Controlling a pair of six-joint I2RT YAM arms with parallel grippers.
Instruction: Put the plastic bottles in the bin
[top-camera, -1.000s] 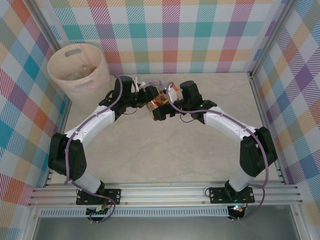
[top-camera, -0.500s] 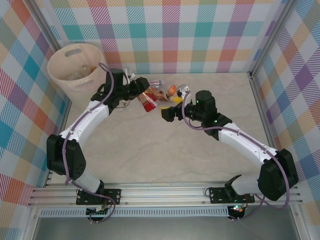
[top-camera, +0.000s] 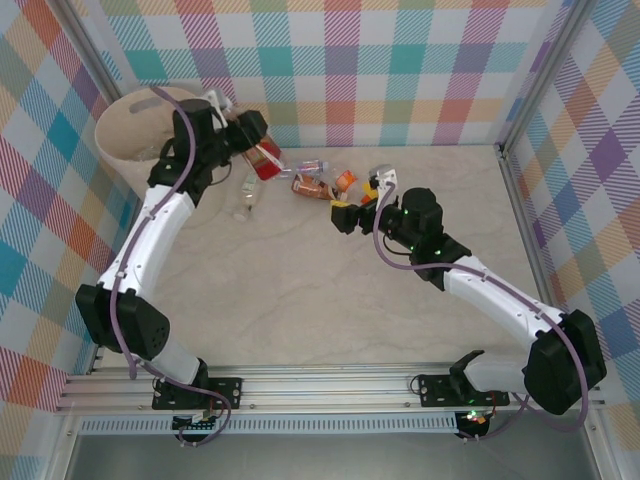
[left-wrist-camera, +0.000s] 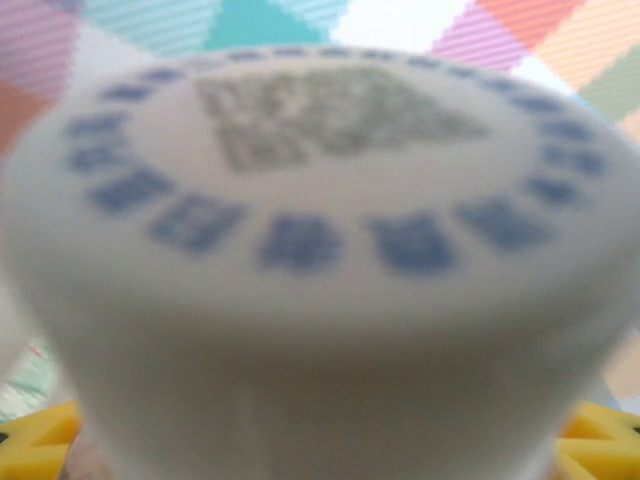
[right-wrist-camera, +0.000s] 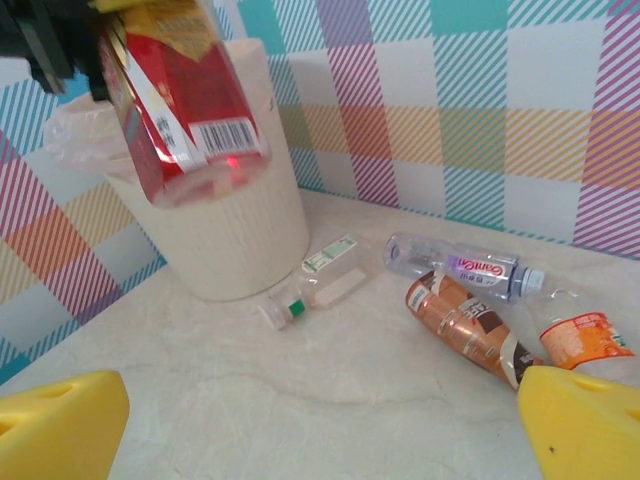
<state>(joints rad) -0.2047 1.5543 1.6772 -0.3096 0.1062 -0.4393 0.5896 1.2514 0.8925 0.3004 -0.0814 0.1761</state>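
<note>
My left gripper (top-camera: 254, 143) is shut on a red-labelled plastic bottle (top-camera: 264, 158), held in the air beside the rim of the pale pink-beige bin (top-camera: 128, 150). Its white cap (left-wrist-camera: 300, 250) sits blurred right against the left wrist camera. In the right wrist view the same bottle (right-wrist-camera: 185, 95) hangs in front of the bin (right-wrist-camera: 225, 235). My right gripper (top-camera: 345, 215) is open and empty over the table. Ahead of it lie a green-capped bottle (right-wrist-camera: 322, 280), a clear bottle (right-wrist-camera: 462, 268), a brown bottle (right-wrist-camera: 462, 322) and an orange-labelled one (right-wrist-camera: 585, 340).
The bin stands in the far left corner against the plaid walls and holds several clear bottles (top-camera: 160, 150). The loose bottles lie in a cluster (top-camera: 318, 182) near the back wall. Open tabletop (top-camera: 300, 290) spreads between the arms.
The right gripper was already open and pulled back from the red-labelled bottle to the right. The left arm lifted that bottle up and left, to the bin's rim.
</note>
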